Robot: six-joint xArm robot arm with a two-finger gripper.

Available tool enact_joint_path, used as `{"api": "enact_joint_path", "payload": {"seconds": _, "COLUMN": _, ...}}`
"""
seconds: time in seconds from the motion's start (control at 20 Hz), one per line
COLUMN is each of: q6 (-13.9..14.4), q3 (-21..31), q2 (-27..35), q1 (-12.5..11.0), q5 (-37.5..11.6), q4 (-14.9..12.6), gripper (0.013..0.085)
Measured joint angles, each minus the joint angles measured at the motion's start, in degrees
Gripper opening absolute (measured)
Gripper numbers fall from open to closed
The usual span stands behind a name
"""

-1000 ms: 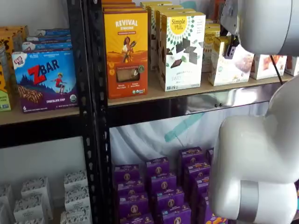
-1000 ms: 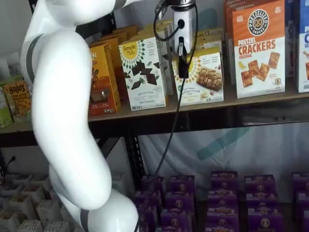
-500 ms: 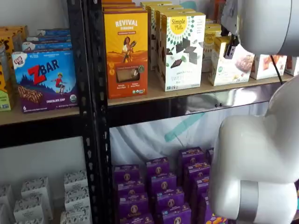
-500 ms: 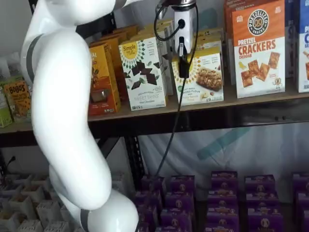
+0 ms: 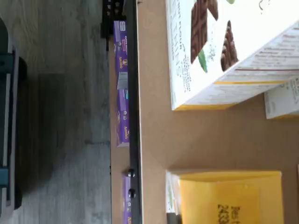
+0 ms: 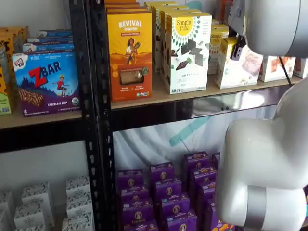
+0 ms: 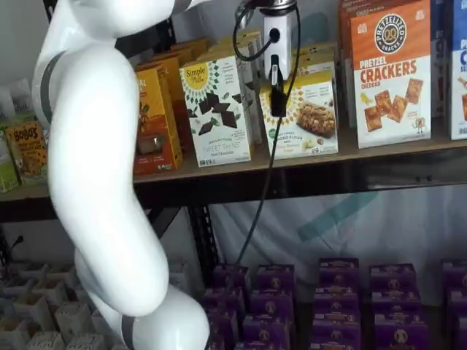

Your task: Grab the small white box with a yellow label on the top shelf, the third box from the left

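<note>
White carton, short, with a yellow sunburst logo (image 7: 306, 117): my end effector (image 7: 278, 103) has closed on its top over the last second, and the box now tilts slightly off the tan wooden top shelf (image 7: 379, 148), right of centre in both shelf views. I judge the grasp made. My fingers' contact is hidden; the wrist view shows the yellow lid.
</note>
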Motion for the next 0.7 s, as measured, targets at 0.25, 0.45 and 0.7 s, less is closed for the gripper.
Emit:
{"api": "enact_joint_path", "payload": {"seconds": 0.25, "q6": 0.6, "q3": -1.1, "q2": 0.2, "q1": 0.5, "q5": 3.2, "q4": -1.7, "gripper": 0.033}}
{"api": "enact_joint_path", "payload": {"seconds": 0.45, "q6": 0.4, "q3": -0.8, "q2": -1.0, "q1": 0.1, "q5": 5.9, "q4": -2.0, "gripper": 0.033}}
{"api": "enact_joint_path", "payload": {"seconds": 0.7, "q6": 0.3, "q3": 1.1, "q2": -4.0, "q1": -0.2, "q5": 7.9, "q4": -2.0, "gripper": 0.033}}
